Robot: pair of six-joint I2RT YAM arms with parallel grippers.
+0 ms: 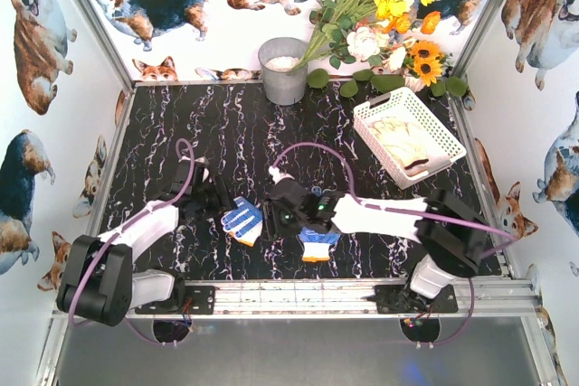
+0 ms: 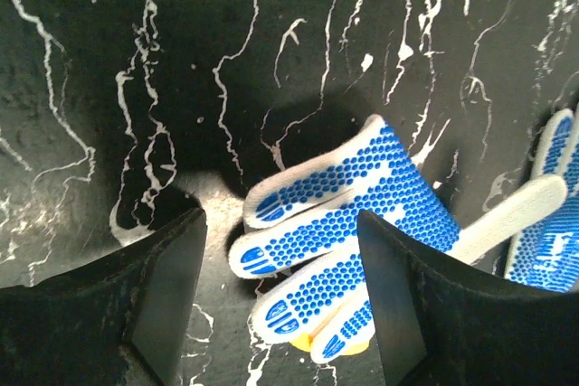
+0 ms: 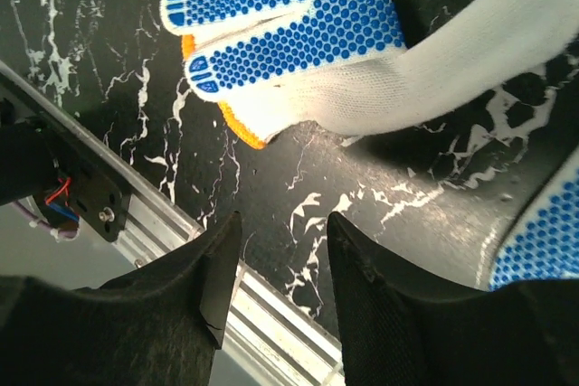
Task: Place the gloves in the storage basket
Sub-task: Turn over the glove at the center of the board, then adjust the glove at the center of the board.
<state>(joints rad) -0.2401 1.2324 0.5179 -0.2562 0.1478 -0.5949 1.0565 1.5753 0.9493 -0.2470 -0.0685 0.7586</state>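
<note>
Left gripper point(image 2: 280, 223) hangs wide open and empty over a blue-dotted glove point(image 1: 242, 221). Right gripper point(image 3: 282, 223), part open, holds nothing beside the second glove point(image 1: 318, 243). Best to pinch one cuff squarely, lift clear, then carry to the storage basket point(image 1: 382, 147) at two o'clock.

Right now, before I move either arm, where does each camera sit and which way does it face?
Top external: high behind the robot, looking down on the table; left arm, right arm and the storage basket show.
Left wrist: on the left arm, facing down past the left fingers at a blue-dotted glove.
Right wrist: on the right arm, facing down toward the near rail, right fingers in the foreground, an orange-cuffed glove beyond.
Shared: top and left wrist both show the blue-dotted glove, lying between both arms.
</note>
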